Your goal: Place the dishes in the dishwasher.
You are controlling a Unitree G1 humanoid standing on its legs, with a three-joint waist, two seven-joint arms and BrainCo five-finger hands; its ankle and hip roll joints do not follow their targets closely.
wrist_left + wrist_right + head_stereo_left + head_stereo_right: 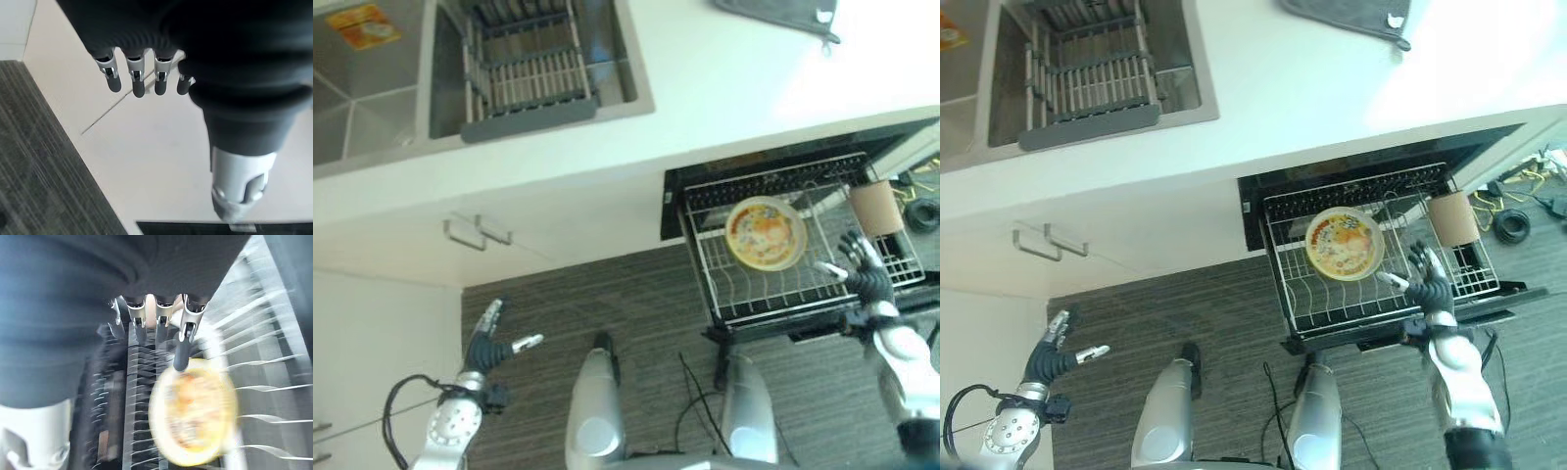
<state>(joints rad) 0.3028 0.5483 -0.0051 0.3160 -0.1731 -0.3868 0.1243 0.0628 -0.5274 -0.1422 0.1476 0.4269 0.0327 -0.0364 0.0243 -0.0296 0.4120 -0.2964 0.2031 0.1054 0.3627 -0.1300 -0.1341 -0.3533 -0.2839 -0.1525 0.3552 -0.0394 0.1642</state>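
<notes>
A yellow plate [766, 234] sits in the rack [744, 294] of the open dishwasher [677, 186] at right of frame. The right hand [865, 274] hovers just beside it, fingers spread, holding nothing. The left hand [487, 343] hangs at lower left over the floor [607, 294], fingers relaxed.

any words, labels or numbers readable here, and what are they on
None can be read.
Orange sticker in the sink: print too blurred.
Plate in the dishwasher rack: a colourful pattern, no legible text.
Tag on the grey mat: too small.
</notes>
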